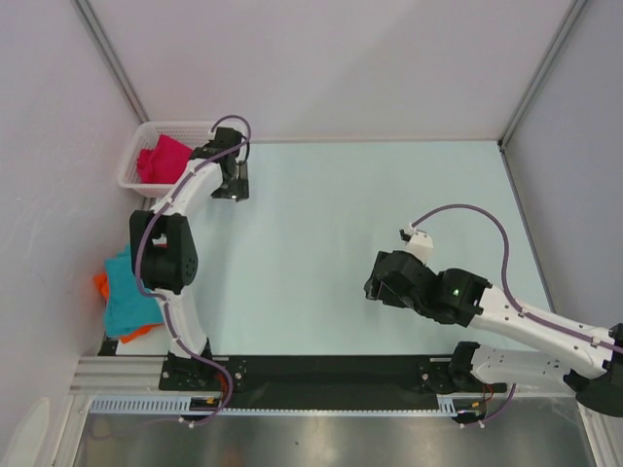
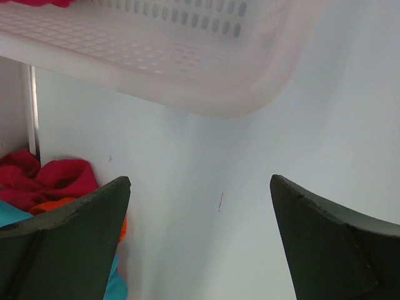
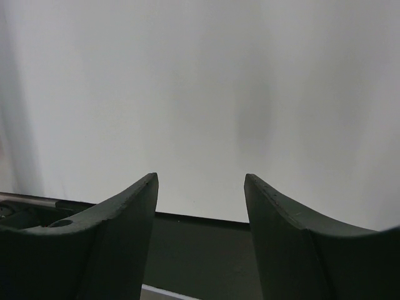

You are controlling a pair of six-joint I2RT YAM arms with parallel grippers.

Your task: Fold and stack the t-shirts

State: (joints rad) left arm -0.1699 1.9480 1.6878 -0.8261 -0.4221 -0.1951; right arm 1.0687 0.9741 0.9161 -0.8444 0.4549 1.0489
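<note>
Your left gripper (image 1: 234, 182) stands wide and empty. The crimson-pink t-shirt (image 1: 164, 159) lies in the basket (image 1: 129, 167) just beside its fingers. Your right gripper (image 1: 376, 289) is parted and empty, with the teal t-shirt (image 1: 128, 294) and orange t-shirt (image 1: 100, 284) well apart.

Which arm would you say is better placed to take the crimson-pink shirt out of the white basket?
Left. The left gripper hangs open right beside the basket holding the crimson-pink shirt, while the right gripper, also open, sits far across the table.
</note>
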